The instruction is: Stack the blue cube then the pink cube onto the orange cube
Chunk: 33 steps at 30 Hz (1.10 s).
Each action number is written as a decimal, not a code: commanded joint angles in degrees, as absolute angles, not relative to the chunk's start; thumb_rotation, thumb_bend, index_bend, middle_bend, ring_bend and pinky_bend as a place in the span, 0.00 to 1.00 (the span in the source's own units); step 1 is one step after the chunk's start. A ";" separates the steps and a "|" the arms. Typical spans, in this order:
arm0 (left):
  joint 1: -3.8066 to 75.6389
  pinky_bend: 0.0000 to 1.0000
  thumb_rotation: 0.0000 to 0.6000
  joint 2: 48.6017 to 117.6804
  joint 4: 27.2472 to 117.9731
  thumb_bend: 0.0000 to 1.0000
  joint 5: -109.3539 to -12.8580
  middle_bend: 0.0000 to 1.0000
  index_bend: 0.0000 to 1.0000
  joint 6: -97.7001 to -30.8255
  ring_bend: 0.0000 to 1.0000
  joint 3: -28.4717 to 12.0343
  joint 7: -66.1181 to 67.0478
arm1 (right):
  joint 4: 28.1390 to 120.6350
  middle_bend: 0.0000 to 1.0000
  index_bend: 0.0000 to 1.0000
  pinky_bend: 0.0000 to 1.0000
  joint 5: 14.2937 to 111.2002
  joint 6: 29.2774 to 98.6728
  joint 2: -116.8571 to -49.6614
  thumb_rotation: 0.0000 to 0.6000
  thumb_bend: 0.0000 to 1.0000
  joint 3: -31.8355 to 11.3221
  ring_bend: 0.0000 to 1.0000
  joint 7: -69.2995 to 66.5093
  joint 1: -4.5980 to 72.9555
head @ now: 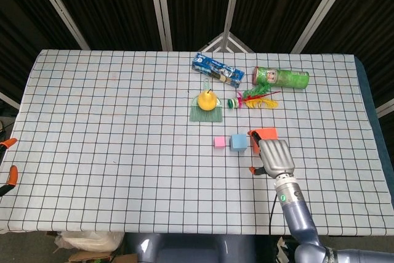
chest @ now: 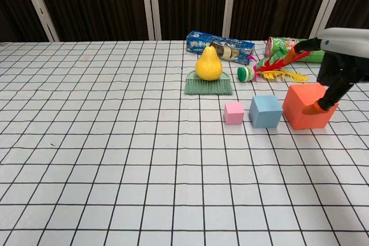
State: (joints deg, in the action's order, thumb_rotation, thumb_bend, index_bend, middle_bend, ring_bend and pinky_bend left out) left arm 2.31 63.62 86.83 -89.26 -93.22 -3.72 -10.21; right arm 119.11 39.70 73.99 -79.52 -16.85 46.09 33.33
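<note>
The silver right hand (head: 275, 156) hovered over the large orange foam cube (chest: 304, 106), fingers spread and holding nothing; contact with the cube could not be judged. Just left sat the light blue foam cube (chest: 266, 111), then the small pink foam cube (chest: 233, 113), all on the checked tablecloth (head: 111, 121). The left hand (head: 7, 173) showed only orange fingertips at the near-left edge, apparently apart.
</note>
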 commanded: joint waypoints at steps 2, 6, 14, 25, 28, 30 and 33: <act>2.34 0.00 1.00 63.51 86.93 0.58 -89.10 0.06 0.18 -93.07 0.00 -3.73 -10.33 | 116.98 1.00 0.22 0.91 34.34 77.59 -84.82 1.00 0.22 -19.11 1.00 48.95 37.04; 2.42 0.00 1.00 63.34 86.87 0.58 -88.76 0.06 0.18 -92.73 0.00 -3.82 -10.70 | 114.71 1.00 0.23 0.92 30.61 79.19 -88.12 1.00 0.22 -20.28 1.00 49.69 39.03; 2.72 0.00 1.00 63.09 86.76 0.58 -88.50 0.06 0.18 -91.85 0.00 -3.77 -11.23 | 109.41 1.00 0.25 0.93 28.36 83.87 -94.17 1.00 0.22 -21.36 1.00 49.66 41.38; 2.66 0.00 1.00 62.84 86.64 0.58 -87.88 0.06 0.18 -91.71 0.00 -3.99 -11.87 | 103.27 1.00 0.26 0.93 28.22 84.01 -98.11 1.00 0.22 -21.60 1.00 49.20 43.42; 2.67 0.00 1.00 62.85 86.64 0.58 -87.66 0.06 0.18 -91.63 0.00 -4.09 -11.76 | 102.16 1.00 0.26 0.93 29.50 82.23 -98.18 1.00 0.22 -20.76 1.00 47.82 43.33; 2.67 0.00 1.00 62.86 86.67 0.58 -87.59 0.06 0.18 -91.59 0.00 -4.10 -11.64 | 101.40 1.00 0.26 0.93 30.58 80.80 -98.01 1.00 0.22 -19.85 1.00 46.97 43.20; 2.68 0.00 1.00 62.92 86.70 0.58 -87.52 0.06 0.18 -91.57 0.00 -4.13 -11.40 | 100.43 1.00 0.26 0.93 31.48 79.41 -97.82 1.00 0.22 -19.21 1.00 45.92 43.04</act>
State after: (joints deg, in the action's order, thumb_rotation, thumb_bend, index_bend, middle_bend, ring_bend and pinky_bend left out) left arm 2.68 62.90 86.70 -87.54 -91.57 -4.12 -11.44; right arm 100.99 30.94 80.03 -97.94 -19.67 46.46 43.16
